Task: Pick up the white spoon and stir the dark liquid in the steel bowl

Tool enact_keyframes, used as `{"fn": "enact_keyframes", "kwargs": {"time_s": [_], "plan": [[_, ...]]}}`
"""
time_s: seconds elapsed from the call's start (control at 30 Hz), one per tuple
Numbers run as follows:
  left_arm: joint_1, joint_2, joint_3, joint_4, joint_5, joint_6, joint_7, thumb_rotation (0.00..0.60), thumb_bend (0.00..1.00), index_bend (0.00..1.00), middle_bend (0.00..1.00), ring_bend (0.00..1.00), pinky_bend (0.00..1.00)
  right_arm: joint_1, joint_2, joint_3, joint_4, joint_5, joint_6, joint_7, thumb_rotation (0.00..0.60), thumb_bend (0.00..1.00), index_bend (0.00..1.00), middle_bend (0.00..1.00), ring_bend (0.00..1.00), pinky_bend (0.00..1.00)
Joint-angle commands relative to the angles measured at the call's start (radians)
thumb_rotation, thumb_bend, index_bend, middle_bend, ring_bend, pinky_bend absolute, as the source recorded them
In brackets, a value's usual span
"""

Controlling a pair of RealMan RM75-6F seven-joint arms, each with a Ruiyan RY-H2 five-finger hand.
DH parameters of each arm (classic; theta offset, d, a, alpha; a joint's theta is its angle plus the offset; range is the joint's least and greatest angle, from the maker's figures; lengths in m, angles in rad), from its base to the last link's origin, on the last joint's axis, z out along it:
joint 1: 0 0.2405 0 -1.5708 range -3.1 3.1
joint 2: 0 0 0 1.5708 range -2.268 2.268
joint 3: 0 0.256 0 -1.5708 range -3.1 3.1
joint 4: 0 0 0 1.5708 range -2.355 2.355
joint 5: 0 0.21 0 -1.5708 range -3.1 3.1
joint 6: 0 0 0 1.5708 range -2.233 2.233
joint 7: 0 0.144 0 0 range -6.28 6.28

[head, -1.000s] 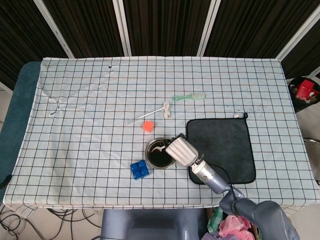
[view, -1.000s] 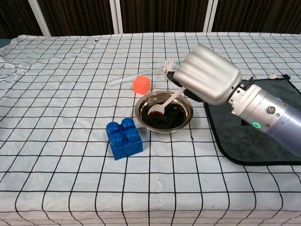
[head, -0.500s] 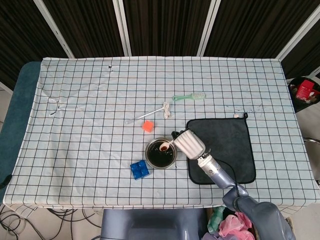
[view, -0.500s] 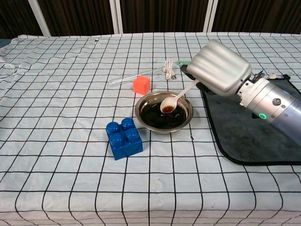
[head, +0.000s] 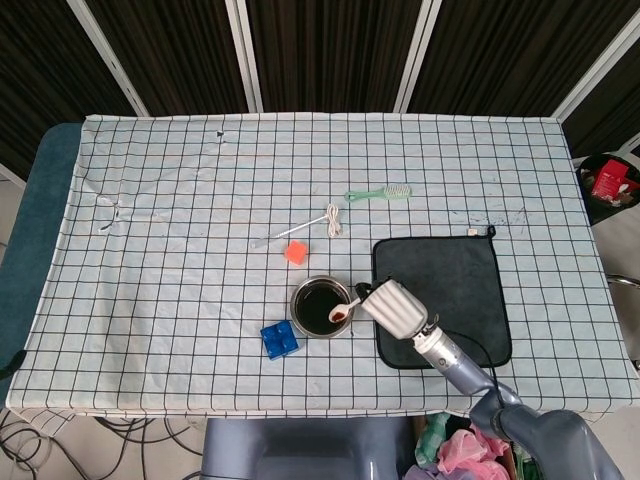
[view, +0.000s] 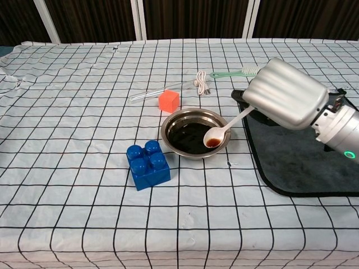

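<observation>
Spoon (view: 220, 131) now over bowl's (view: 178, 118) right rim, left of right hand (view: 285, 102).

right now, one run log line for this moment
right hand: holds spoon | spoon: bowl end over near rim of steel bowl, some dark liquid in it | left hand: fingertip just in view at left edge

Ribbed silver right hand (view: 285, 100), grey cylindrical wrist (small green light), blue-grey forearm
</observation>
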Motion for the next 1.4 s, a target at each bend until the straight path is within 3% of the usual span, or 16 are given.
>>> {"fn": "enact_keyframes", "kwargs": {"time_s": [0.03,0.3,0.53,0.73,1.1,1.4], "plan": [[0.000,-0.001,0.000,0.000,0.001,0.001,0.002,0.600,0.20,0.09,0.01,0.00,0.00,-0.015,0.026,-0.013,-0.057,-0.015,0.018,-0.021,0.600,0.39,0.74,0.87,0.98,1.00],[-0.001,-0.002,0.002,-0.001,0.004,-0.001,0.004,0.600,0.20,0.09,0.01,0.00,0.00,0.004,0.038,0.014,-0.171,-0.018,0.005,-0.063,0.600,0.39,0.74,0.87,0.98,1.00],[0.000,-0.001,0.002,0.001,0.004,0.000,-0.001,0.600,0.20,0.09,0.01,0.00,0.00,0.032,0.014,0.055,-0.192,0.000,-0.034,-0.093,0.600,0.37,0.71,0.87,0.98,1.00],[0.000,0.001,-0.001,0.003,0.000,0.001,-0.006,0.600,0.20,0.09,0.01,0.00,0.00,0.046,-0.009,0.094,-0.190,0.041,-0.079,-0.091,0.600,0.32,0.60,0.87,0.98,1.00],[-0.003,-0.001,-0.002,0.004,-0.003,-0.004,-0.002,0.600,0.20,0.09,0.01,0.00,0.00,0.041,0.000,0.102,-0.237,0.072,-0.134,-0.123,0.600,0.29,0.28,0.87,0.98,1.00],[-0.002,-0.003,-0.004,0.008,0.000,0.001,-0.007,0.600,0.20,0.09,0.01,0.00,0.00,0.031,0.065,0.166,-0.327,0.124,-0.124,-0.151,0.600,0.27,0.18,0.80,0.95,1.00]]}}
